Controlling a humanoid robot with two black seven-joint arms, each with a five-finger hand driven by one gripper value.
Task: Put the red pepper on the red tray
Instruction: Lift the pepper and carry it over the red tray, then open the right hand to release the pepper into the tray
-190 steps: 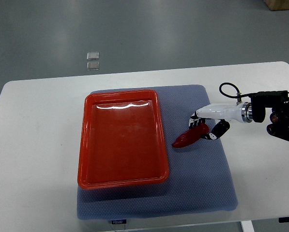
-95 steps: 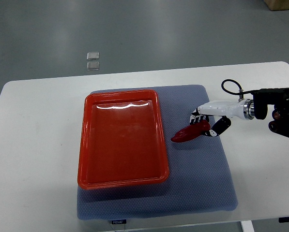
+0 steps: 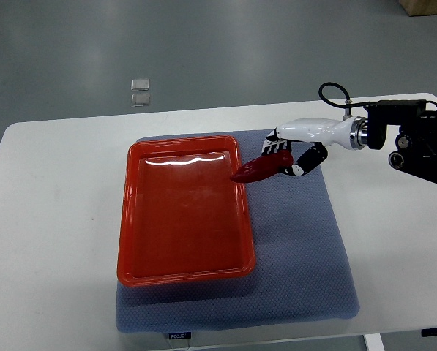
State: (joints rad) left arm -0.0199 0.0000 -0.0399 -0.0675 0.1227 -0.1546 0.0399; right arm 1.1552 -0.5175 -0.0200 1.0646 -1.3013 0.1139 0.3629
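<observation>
Red tray [image 3: 181,256] bare inside, right robot hand [image 3: 291,152] clamped on red pepper [image 3: 260,167], tip over tray's right rim

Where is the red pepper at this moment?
In the top view, the red pepper is held in the right hand, right of centre, its tip reaching over the upper right edge of the red tray, above the blue mat.
</observation>
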